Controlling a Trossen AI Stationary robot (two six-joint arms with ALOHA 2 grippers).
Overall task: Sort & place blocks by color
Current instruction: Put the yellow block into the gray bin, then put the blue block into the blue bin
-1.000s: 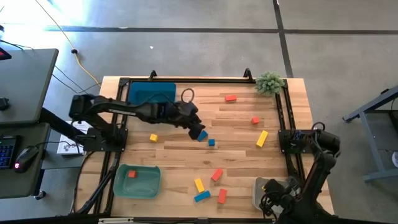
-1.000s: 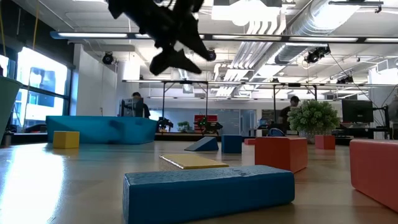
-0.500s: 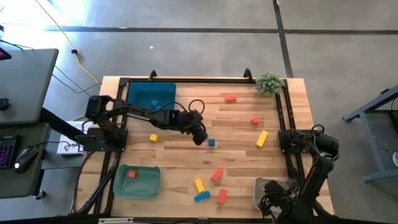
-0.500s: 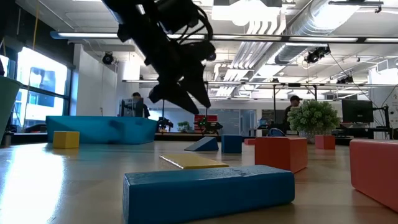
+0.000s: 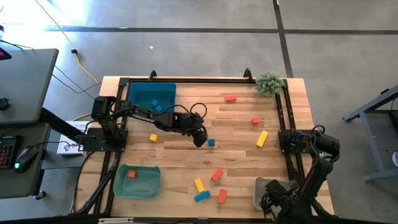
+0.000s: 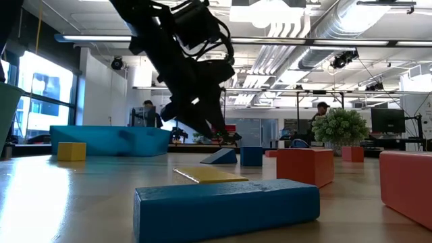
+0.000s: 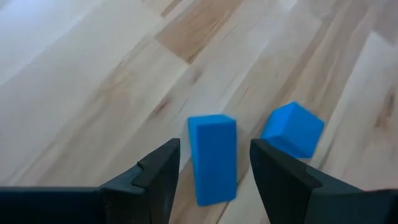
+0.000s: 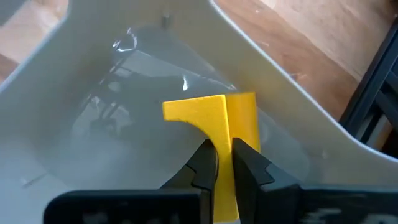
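Observation:
My left gripper (image 5: pixel 199 138) hangs open, low over the table's middle. In the left wrist view its fingers (image 7: pixel 160 171) stand on either side of a blue bar-shaped block (image 7: pixel 212 158) without touching it. That block lies flat on the wood, and a blue cube (image 7: pixel 292 129) sits just beside it. In the low view the gripper (image 6: pixel 210 132) is just above the blue wedge-like block (image 6: pixel 219 156). My right gripper (image 8: pixel 224 149) is inside the clear bin (image 5: pixel 261 188) at the near right corner, shut on a yellow block (image 8: pixel 214 115). My right gripper pinches the yellow block between its two fingers at the block's near end (image 8: pixel 224 165), reaching down into the clear bin. Most of the block stands out beyond the fingertips (image 8: pixel 206 158). Whether it rests on the bin's floor, I cannot tell.
A blue bin (image 5: pixel 151 94) holding blue blocks is at the far left. A green bin (image 5: pixel 137 181) with a red block is at the near left. Loose red, yellow and blue blocks lie around the table's middle and near side. A small plant (image 5: pixel 269 82) stands at the far right corner.
My left gripper has come down from well above the table to just over the blue bar-shaped block, shifting slightly toward the near edge. The blocks have stayed put, and my right arm has come down a little.

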